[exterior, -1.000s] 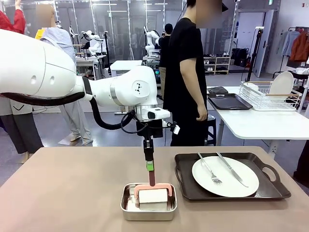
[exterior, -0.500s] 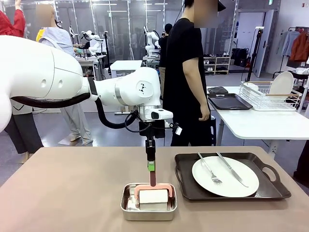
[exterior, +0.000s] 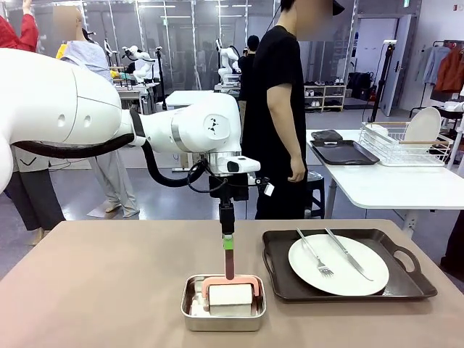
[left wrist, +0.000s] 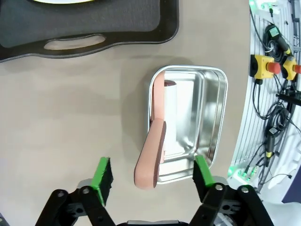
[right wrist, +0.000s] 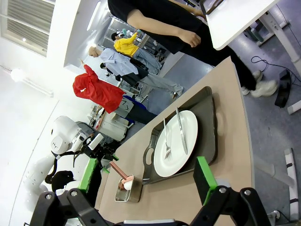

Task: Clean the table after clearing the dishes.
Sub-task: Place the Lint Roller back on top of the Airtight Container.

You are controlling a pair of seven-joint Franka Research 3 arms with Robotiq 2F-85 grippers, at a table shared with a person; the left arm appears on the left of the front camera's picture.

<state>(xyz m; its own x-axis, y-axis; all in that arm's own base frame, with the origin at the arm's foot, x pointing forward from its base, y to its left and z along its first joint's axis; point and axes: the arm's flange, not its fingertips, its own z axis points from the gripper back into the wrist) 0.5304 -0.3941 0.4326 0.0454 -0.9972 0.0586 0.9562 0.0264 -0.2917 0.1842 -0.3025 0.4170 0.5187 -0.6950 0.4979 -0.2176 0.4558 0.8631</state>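
The dark tray (left wrist: 94, 23) runs off the left wrist view's top edge; the plate (left wrist: 61, 1) there is perhaps a sliver.

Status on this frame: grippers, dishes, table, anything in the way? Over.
Left gripper open over pink roller handle, steel tin below. Right gripper open, empty. Plate, fork, knife on tray, uncleared from table.

1. Surface (exterior: 94, 290) was plain matte beige-brown, unpatterned.
2. Tray (exterior: 279, 286) was dark brown.
3. Plate (exterior: 341, 281) was plain white; fork (exterior: 314, 254) and knife (exterior: 348, 254) were bright steel.
4. Tin (exterior: 221, 320) was shiny silver.
5. Handle (exterior: 230, 264) was salmon-pink; roll (exterior: 230, 296) was white.
6. Left arm (exterior: 203, 130) was white with black joints.
7. Left gripper (left wrist: 152, 174) and right gripper (right wrist: 146, 176) were black; fingers (left wrist: 102, 175) carried green pads.
8. Person's shirt (exterior: 275, 94) was black.
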